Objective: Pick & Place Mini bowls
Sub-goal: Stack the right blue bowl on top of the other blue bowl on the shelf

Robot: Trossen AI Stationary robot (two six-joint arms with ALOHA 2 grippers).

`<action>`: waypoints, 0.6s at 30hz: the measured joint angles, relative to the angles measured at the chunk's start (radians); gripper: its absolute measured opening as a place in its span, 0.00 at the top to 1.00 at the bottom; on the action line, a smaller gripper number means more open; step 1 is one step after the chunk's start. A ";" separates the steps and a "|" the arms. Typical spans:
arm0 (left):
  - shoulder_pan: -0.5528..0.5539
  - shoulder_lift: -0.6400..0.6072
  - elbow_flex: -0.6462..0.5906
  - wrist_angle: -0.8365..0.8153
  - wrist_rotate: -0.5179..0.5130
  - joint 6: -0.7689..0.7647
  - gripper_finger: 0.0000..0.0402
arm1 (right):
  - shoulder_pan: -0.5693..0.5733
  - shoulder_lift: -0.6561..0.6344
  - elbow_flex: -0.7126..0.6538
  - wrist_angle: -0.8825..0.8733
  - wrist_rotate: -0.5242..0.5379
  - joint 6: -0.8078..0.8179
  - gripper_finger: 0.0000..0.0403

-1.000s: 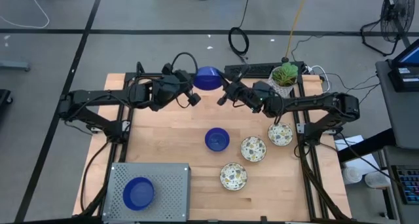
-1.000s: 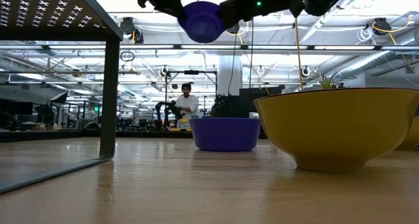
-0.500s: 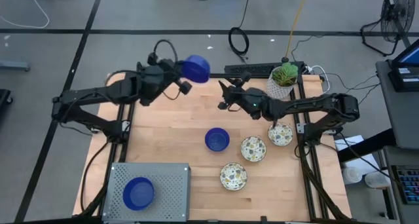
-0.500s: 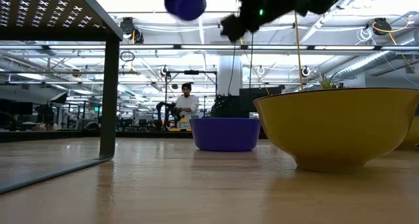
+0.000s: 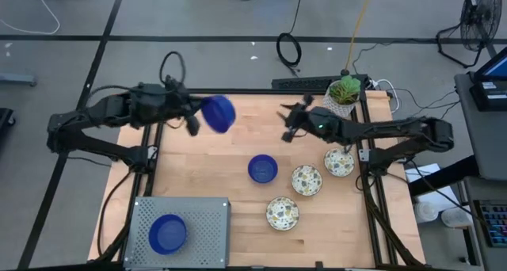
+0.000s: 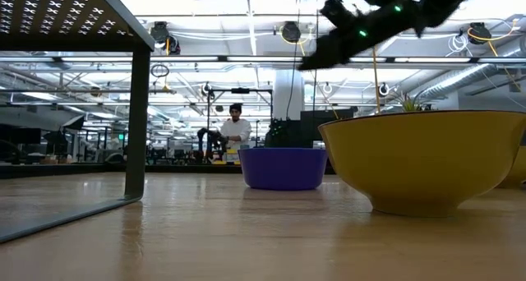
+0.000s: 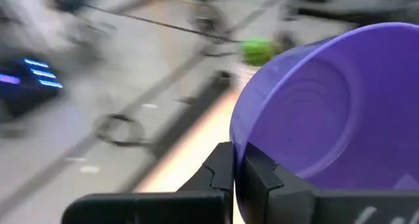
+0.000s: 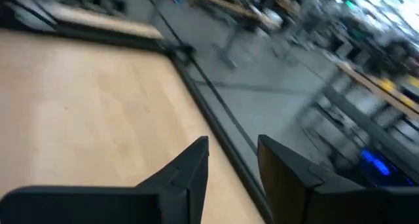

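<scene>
Left gripper (image 5: 194,119) pinched tight on rim of blue bowl (image 5: 218,113), held tilted above bench (image 5: 198,172) rear left. Right gripper (image 5: 290,122) spread partway, empty, above bench rear right.

Low view: held bowl cut off at top edge, speckled bowls hard to tell.

High view: blue bowl on bench centre (image 5: 262,169), 3 speckled bowls (image 5: 306,180) beside it, blue bowl on perforated tray (image 5: 167,233).

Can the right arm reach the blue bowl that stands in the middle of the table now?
Probably yes. The right gripper is open and empty, above the table's far part, and nothing lies between it and the blue bowl. The left gripper carries another blue bowl away.
</scene>
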 joint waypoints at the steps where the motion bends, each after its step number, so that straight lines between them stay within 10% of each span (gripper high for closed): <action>1: -0.002 -0.018 0.001 -0.026 0.053 -0.041 0.99 | -0.009 -0.032 -0.022 0.002 0.001 0.001 0.72; 8: -0.053 -0.053 0.000 -0.256 0.310 -0.314 0.99 | -0.024 -0.310 -0.214 0.003 -0.035 0.028 0.77; 18: -0.208 -0.038 -0.001 -0.380 0.352 -0.368 0.99 | -0.029 -0.676 -0.428 0.005 -0.452 0.099 0.85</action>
